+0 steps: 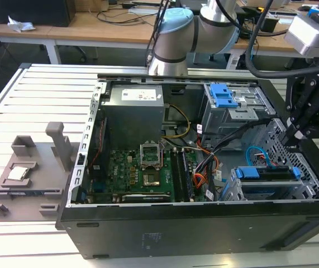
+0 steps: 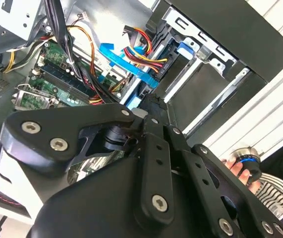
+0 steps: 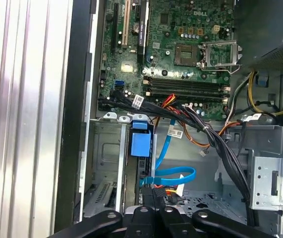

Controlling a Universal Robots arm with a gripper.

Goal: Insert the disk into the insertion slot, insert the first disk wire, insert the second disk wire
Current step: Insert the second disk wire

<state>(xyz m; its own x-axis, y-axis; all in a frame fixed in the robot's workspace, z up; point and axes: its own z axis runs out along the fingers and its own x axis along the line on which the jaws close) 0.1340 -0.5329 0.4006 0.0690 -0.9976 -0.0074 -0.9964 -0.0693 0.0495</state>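
With the disk (image 1: 268,174) already seated in the insertion slot (image 1: 243,192) at the case's corner, the gripper (image 1: 289,134) is held just above its rear, beside the looped second disk wire (image 3: 168,171), its fingers closed.

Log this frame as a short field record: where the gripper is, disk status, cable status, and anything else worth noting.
gripper: lowered into the open black computer case, over the silver drive cage
disk: blue-framed drive sits in the cage
light blue flat cable: looped just ahead of the gripper
red, yellow and black wire bundle: beside the blue cable
bystander: hand at the table edge
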